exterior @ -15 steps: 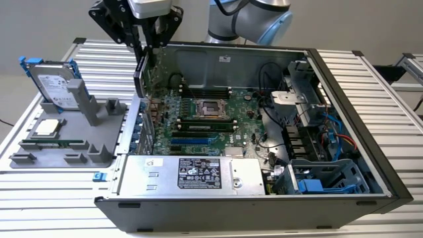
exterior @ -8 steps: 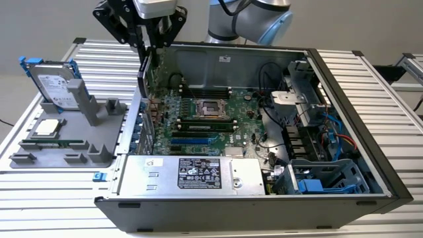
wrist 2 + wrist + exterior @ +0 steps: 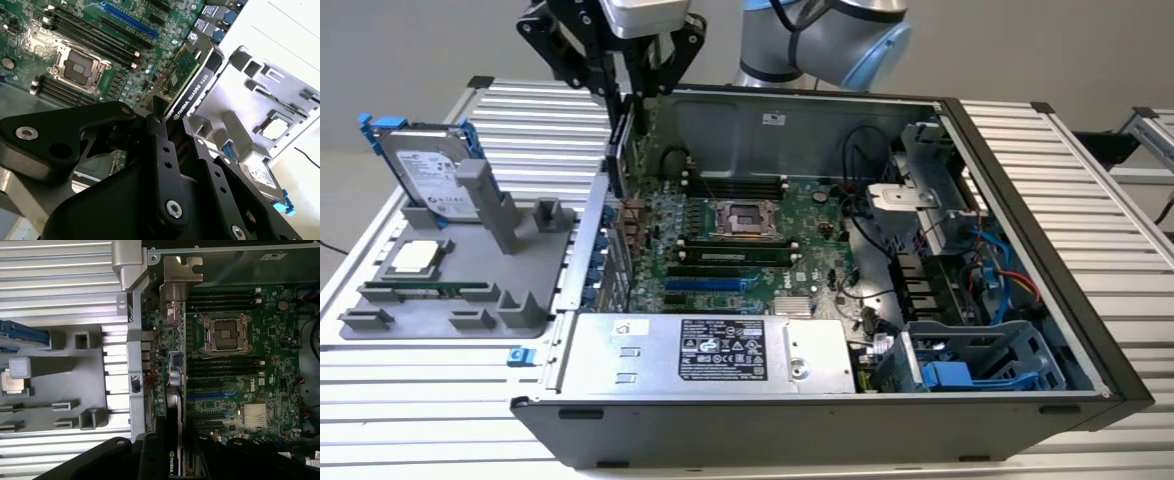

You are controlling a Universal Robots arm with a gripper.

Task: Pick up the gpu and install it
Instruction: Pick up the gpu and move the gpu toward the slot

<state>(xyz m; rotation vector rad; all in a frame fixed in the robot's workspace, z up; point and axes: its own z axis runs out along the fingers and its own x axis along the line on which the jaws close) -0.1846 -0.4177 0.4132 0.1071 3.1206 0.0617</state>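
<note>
My gripper (image 3: 626, 98) hangs over the open computer case (image 3: 1014, 250), just inside the case wall on the exterior view's left. It is shut on the gpu (image 3: 626, 135), which hangs edge-down below the fingers, above the motherboard (image 3: 734, 250). In the second wrist view the gpu (image 3: 192, 80) shows a green board on one face and a black shroud on the other, clamped between the black fingers of the gripper (image 3: 175, 122). In the first wrist view the gpu (image 3: 175, 385) runs edge-on from the gripper (image 3: 175, 442) to its silver bracket (image 3: 180, 275) by the case wall.
A grey holder tray (image 3: 520, 300) outside the case on the exterior view's left carries an upright hard drive (image 3: 434, 175), a processor (image 3: 416, 257) and a memory stick (image 3: 434, 290). Inside the case sit a power supply (image 3: 707, 350), blue slots (image 3: 707, 285), cables and a drive cage (image 3: 974, 360).
</note>
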